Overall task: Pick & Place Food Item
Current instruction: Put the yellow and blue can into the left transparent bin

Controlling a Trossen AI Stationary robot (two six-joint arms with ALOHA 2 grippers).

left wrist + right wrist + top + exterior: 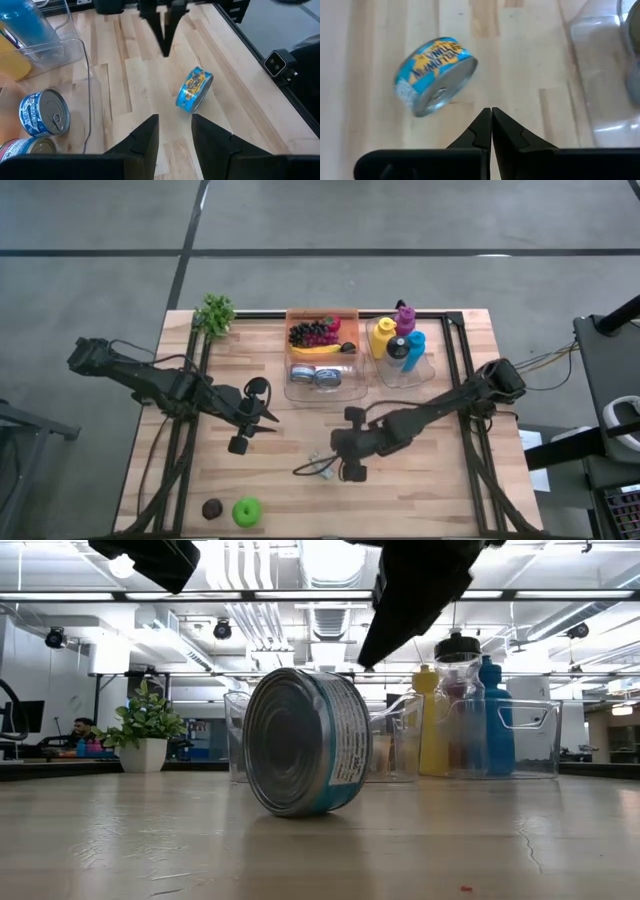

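Can [194, 89] on edge, bare wood around

can [322, 467] lying mid-table | left gripper [268, 417], right gripper [308, 468] flanking it

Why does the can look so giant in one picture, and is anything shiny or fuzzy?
Low view: the can sits right by the camera, so it looms; ceiling lights glare off the table. Right wrist view: the can looks slightly soft, its metal end gleaming. High view: the can is only a small shape, hard to make out.

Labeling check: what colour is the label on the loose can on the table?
Blue with yellow lettering, on the can lying on its side; right wrist view shows it best.
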